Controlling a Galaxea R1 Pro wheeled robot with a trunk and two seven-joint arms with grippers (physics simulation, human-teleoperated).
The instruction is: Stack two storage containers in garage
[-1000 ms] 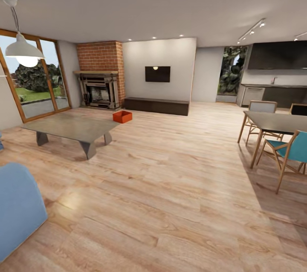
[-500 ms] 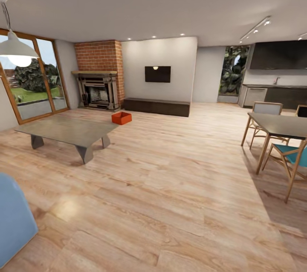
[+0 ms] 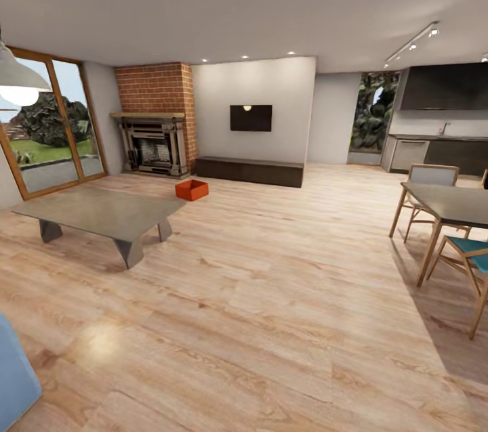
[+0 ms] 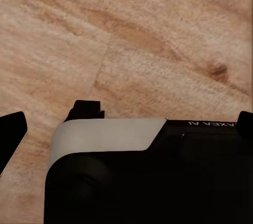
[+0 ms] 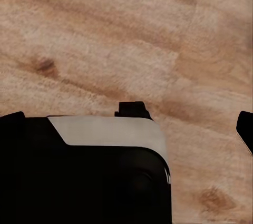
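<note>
— Where did the storage container [image 3: 192,189] lie?
— Far ahead of our jaws, slightly left, on living-room planks near the fireplace [image 3: 154,145]; left arm marginally nearer.
— Jaw state?
— Both were open and empty.

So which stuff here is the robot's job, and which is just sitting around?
For the job:
- storage container, orange-red, on the wood plank floor near the fireplace

Just there:
- coffee table
- wall TV
- low dark cabinet
- dining table and chairs
- pendant lamp
</note>
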